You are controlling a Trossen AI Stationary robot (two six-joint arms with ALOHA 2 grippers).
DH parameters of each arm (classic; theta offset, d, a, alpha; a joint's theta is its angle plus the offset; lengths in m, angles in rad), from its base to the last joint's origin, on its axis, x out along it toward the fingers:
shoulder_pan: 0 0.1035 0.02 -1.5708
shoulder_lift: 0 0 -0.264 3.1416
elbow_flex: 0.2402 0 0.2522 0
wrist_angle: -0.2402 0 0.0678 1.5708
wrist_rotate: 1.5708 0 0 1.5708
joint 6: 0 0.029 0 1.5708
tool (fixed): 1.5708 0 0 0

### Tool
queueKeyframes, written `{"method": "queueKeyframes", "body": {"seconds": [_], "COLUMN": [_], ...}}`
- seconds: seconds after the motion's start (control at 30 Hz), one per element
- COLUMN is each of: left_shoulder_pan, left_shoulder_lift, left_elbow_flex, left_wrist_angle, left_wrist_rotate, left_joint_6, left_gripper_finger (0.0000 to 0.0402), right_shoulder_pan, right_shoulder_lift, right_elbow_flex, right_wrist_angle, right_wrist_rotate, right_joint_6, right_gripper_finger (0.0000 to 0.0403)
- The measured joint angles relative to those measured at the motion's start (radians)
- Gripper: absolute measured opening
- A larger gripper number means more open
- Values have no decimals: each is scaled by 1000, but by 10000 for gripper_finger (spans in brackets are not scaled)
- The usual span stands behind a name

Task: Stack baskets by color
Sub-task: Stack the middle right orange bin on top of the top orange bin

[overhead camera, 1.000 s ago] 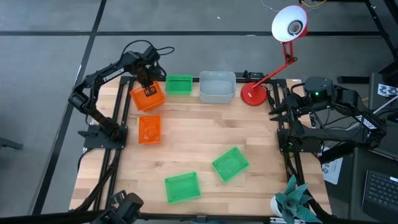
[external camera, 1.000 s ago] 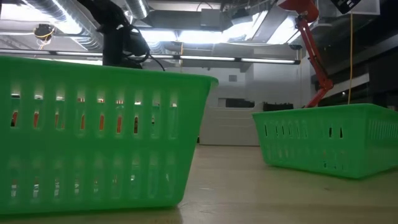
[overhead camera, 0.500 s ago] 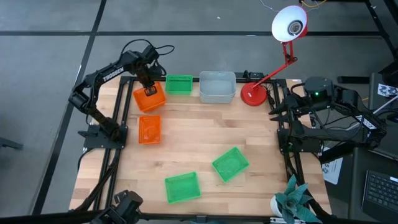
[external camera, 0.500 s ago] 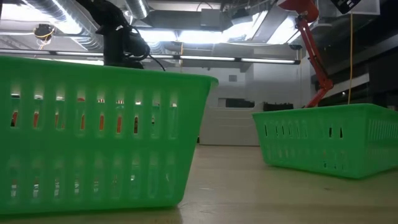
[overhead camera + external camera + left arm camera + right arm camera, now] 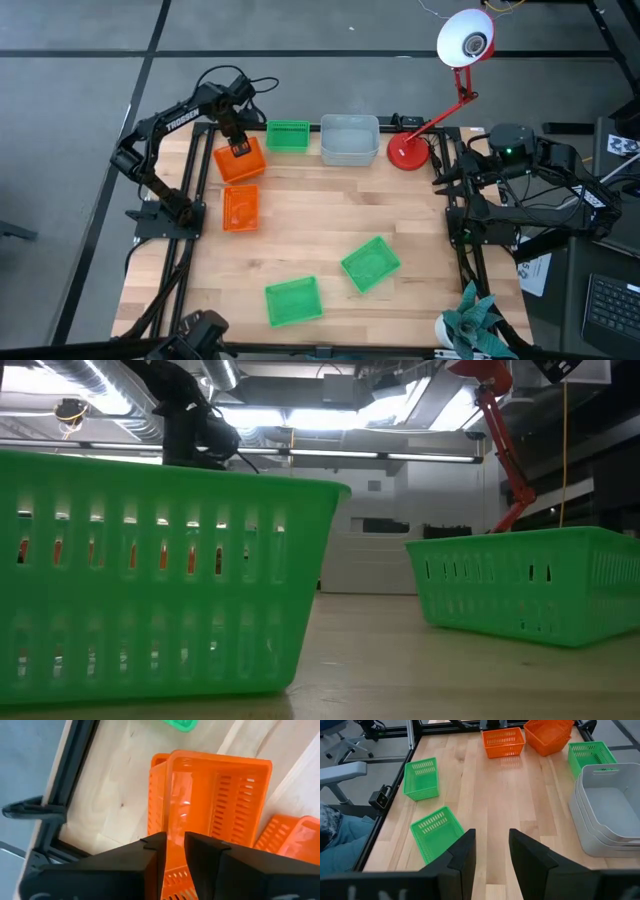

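Baskets sit around the red-based lamp point(image 5: 409, 152): grey-white stack point(image 5: 349, 139) just beside it, green basket point(image 5: 288, 136) next along, then the orange stack point(image 5: 239, 159), tilted, one orange basket seated unevenly in another. Third orange basket point(image 5: 240, 208) lies near that stack; two more green ones point(image 5: 370, 263) point(image 5: 293, 301) well apart from the lamp on the tabletop point(image 5: 330, 220). Left gripper point(image 5: 172, 842) hangs over the orange stack's rim, fingers slightly parted, whether gripping I cannot tell. Right gripper point(image 5: 491, 851) open, empty, parked beyond the lamp. Risk: crooked nesting may jam or tip on lift-off. Writing: "TROSSEN" on left arm point(image 5: 181, 122).
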Motion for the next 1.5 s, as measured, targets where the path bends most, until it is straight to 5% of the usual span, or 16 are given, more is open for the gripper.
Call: {"method": "queueKeyframes", "body": {"seconds": [0.27,0.47,0.53,0.93,1.23,1.3,1.5], "left_shoulder_pan": [-60,-196,-244,-262,-276,-300,-360], "left_shoulder_lift": [-5,-5,-4,15,6,5,3], "left_elbow_flex": [96,30,-25,-300,-248,-200,-134], "left_wrist_angle": [-115,-50,9,289,254,197,84], "left_wrist_rotate": [-49,-637,-704,-701,-675,-590,-85], "left_joint_6": [-160,-225,-227,-228,-264,-314,-364], "left_gripper_finger": [58,37,23,1,1,1,1], "right_shoulder_pan": [0,0,0,0,0,0,0], "right_shoulder_lift": [0,0,0,0,0,0,0], "right_elbow_flex": [0,0,0,0,0,0,0], "right_wrist_angle": [0,0,-4,-11,-7,-7,-7], "right_wrist_rotate": [0,0,0,0,0,0,0], "right_joint_6": [-1,2,2,1,2,2,28], "right_gripper_finger": [117,117,117,117,117,117,117]}}
